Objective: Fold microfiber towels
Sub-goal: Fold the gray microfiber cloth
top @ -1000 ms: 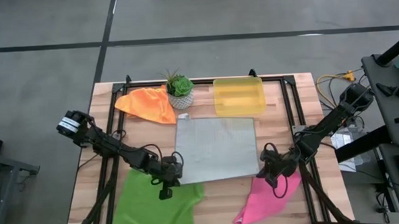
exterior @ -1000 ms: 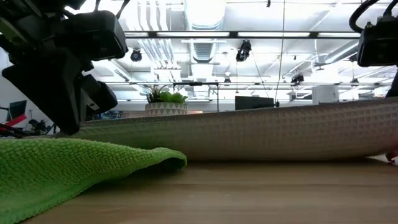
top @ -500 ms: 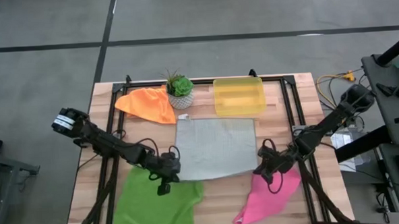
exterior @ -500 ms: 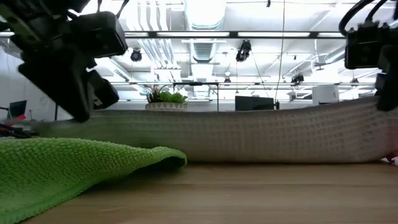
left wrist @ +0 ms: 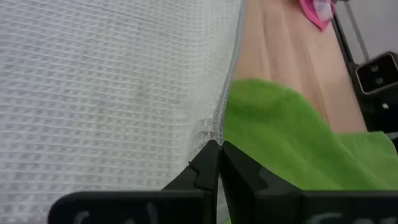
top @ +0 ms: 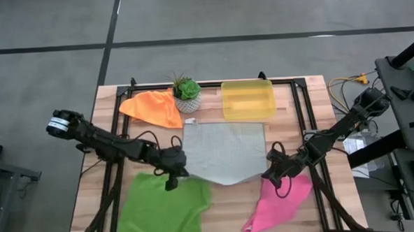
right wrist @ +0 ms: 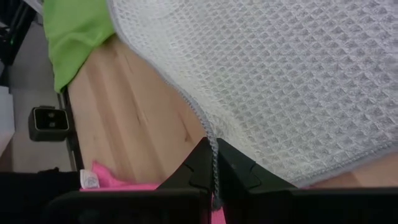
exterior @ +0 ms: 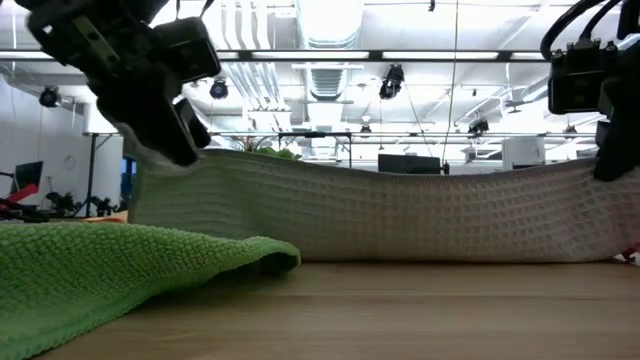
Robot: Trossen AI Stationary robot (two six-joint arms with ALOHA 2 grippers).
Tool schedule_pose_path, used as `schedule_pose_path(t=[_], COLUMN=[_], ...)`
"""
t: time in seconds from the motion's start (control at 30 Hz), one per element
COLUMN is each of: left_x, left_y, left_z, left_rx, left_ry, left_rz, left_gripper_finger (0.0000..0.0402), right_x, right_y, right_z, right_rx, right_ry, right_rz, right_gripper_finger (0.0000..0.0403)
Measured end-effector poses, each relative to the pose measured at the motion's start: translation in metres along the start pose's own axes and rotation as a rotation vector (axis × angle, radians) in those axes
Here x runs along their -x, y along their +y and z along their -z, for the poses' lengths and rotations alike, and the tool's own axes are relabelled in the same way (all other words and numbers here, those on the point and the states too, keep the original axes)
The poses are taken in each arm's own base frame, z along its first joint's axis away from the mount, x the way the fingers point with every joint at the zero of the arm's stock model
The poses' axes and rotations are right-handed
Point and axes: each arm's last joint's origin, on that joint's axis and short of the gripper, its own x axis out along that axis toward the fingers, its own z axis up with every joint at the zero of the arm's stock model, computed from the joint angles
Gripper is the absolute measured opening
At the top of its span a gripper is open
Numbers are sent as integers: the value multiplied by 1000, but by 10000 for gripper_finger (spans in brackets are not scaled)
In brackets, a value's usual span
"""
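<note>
Left gripper (top: pixel 175 161) and right gripper (top: pixel 271 170) clamping one grey towel (top: pixel 225 152), four towels, one bin (top: pixel 248 100)

grey towel (top: pixel 225 152) near corners lifted, centre sagging

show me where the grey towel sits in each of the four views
High view: grey towel at table centre, near corners lifted.
Low view: it stretches across the middle as a raised band.
Left wrist view: it fills most of the picture, edge pinched.
Right wrist view: it fills the upper part.
Shared landmark: green towel, bordering it in every view.
</note>
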Motion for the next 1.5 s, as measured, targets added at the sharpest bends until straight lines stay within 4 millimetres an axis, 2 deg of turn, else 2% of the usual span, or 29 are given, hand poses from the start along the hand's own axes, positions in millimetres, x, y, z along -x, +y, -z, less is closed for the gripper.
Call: schedule_pose_path(t=[0.4, 0.57, 0.87, 1.17, 1.5], left_x=[2, 3, 9, 13, 15], left_y=[16, 28, 54, 68, 83], left_z=[-7, -11, -19, -22, -24], left_rx=[-11, 20, 23, -11, -60], left_ry=[-30, -54, -108, -142, -133], left_rz=[-71, -130, -306, -490, -636], left_gripper_finger=[0, 0, 0, 0, 0], right_x=[-1, -2, 7, 18, 24], right_y=[-10, -16, -38, -56, -76], right_z=[-8, -19, -35, -60, -83], right_rx=[-86, -126, -184, -191, -177], right_ry=[-63, -107, -171, -292, -343], right_rz=[101, 127, 305, 407, 510], right_gripper_finger=[8, 8, 8, 8, 8])
